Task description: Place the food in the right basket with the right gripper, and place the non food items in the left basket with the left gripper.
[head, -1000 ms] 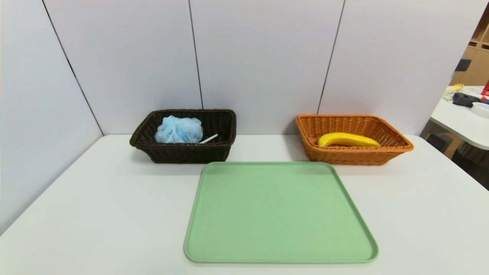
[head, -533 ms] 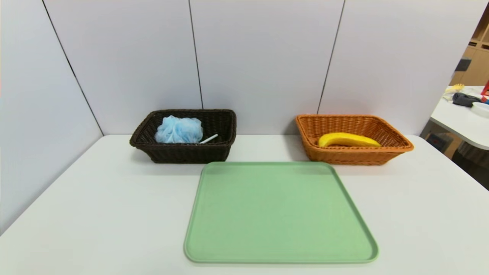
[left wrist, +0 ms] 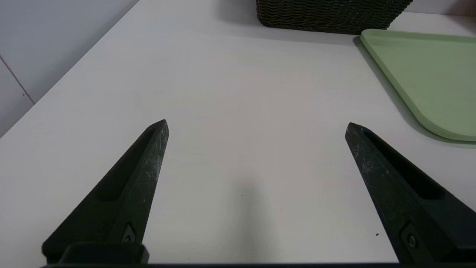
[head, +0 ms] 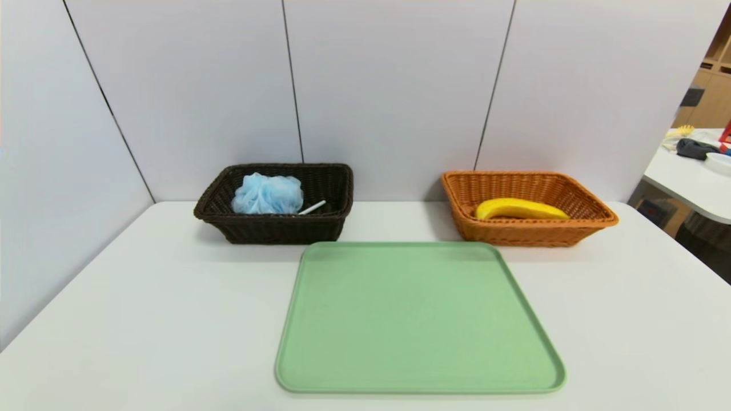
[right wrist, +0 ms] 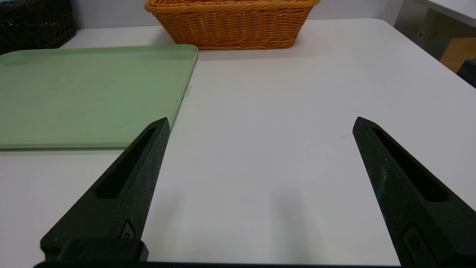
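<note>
The yellow banana (head: pixel 521 209) lies inside the orange-tan right basket (head: pixel 599 220) at the back right of the table. A light-blue bath pouf (head: pixel 267 194) and a white pen (head: pixel 312 207) rest in the dark brown left basket (head: pixel 274 229) at the back left. Neither arm shows in the head view. My left gripper (left wrist: pixel 256 124) hovers open over bare table, near the front left, with nothing between its fingers. My right gripper (right wrist: pixel 261 123) is open too, over bare table beside the tray's right edge, also holding nothing.
A flat green tray (head: pixel 417 319) sits in the middle of the white table (head: pixel 143 319), in front of both baskets, with nothing on it. Grey partition walls close the back and left. A second table (head: pixel 691 177) with clutter stands off to the right.
</note>
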`<state>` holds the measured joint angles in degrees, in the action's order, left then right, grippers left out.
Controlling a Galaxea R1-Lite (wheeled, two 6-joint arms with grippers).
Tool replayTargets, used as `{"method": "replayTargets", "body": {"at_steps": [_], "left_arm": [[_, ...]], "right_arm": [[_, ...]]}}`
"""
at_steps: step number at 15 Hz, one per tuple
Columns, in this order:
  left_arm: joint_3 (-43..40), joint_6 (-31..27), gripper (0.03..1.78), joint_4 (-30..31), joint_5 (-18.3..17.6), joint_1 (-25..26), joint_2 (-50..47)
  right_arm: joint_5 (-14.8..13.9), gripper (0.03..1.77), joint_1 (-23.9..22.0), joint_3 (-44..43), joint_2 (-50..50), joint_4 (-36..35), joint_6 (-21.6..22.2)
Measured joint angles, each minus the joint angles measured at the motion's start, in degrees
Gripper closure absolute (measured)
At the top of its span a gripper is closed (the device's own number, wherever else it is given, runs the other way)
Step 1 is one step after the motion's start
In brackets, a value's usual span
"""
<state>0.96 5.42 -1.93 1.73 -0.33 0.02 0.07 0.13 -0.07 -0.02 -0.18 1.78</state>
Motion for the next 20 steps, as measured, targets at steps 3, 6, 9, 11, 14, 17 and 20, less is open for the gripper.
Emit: {"method": "replayTargets", "body": {"at_steps": [3, 6, 9, 11, 14, 17, 20], "left_arm": [[0.0, -0.02, 0.12, 0.0, 0.0, -0.02, 0.0], [0.0, -0.02, 0.12, 0.02, -0.02, -0.02, 0.0], [0.0, -0.02, 0.12, 0.0, -0.02, -0.02, 0.0], [0.0, -0.02, 0.12, 0.02, 0.0, -0.02, 0.0], [0.0, -0.02, 0.12, 0.0, 0.0, -0.02, 0.0], [0.0, -0.02, 0.12, 0.0, 0.0, -0.02, 0.0], [0.0, -0.02, 0.12, 0.0, 0.0, 0.0, 0.0]], "right_arm": [[0.0, 0.1, -0.02, 0.05, 0.0, 0.02, -0.18], [-0.02, 0.1, 0.0, 0.05, 0.0, 0.05, -0.05], [-0.02, 0.1, -0.02, 0.07, 0.0, 0.02, -0.02], [-0.02, 0.1, -0.02, 0.07, 0.0, 0.02, -0.02], [0.0, 0.1, -0.04, 0.07, 0.0, 0.02, -0.02], [0.0, 0.1, -0.02, 0.07, 0.0, 0.05, 0.0], [0.0, 0.1, -0.04, 0.07, 0.0, 0.02, 0.0]]}}
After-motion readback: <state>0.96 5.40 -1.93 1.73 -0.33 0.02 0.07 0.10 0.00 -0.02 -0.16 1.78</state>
